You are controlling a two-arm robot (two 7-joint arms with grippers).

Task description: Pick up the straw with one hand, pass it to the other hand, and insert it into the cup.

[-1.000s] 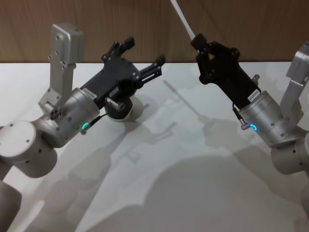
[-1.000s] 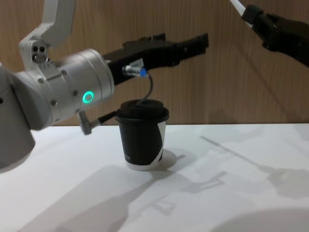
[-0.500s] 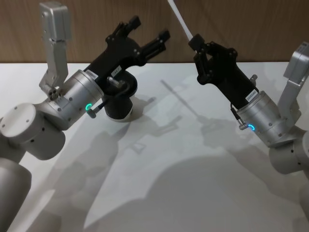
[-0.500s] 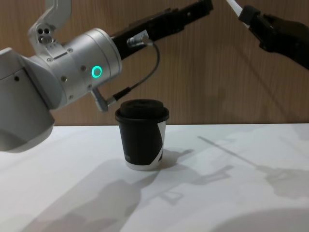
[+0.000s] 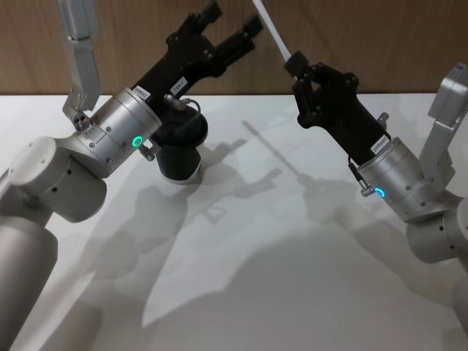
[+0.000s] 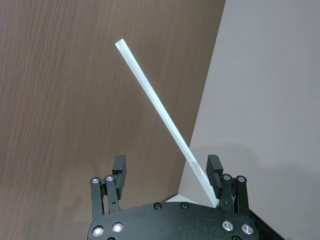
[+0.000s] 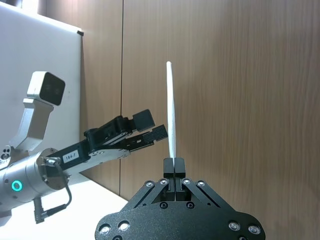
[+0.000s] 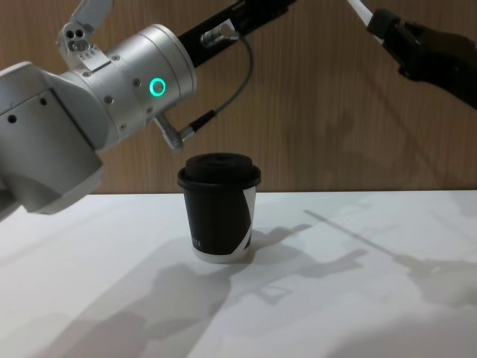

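Observation:
My right gripper [image 5: 296, 64] is raised at the back right, shut on the lower end of the white straw [image 5: 272, 28]. The straw slants up and to the left from its fingertips. The right wrist view has the right gripper [image 7: 174, 162] pinching the straw [image 7: 170, 110], which stands straight up from it. My left gripper [image 5: 232, 22] is open, lifted high above the cup [image 5: 180, 155], its fingertips just left of the straw. In the left wrist view the straw [image 6: 160, 112] runs slantwise close to one finger [image 6: 215, 167]. The black cup [image 8: 218, 212], lid on, stands on the table.
The white table [image 5: 241, 278] lies under both arms, with a wooden wall [image 8: 320, 112] behind it. The left arm's silver wrist [image 8: 145, 82] with its green ring hangs over the cup's left side.
My left gripper has swung up from just above the cup's lid toward the straw, still open. The right gripper and the straw have barely moved.

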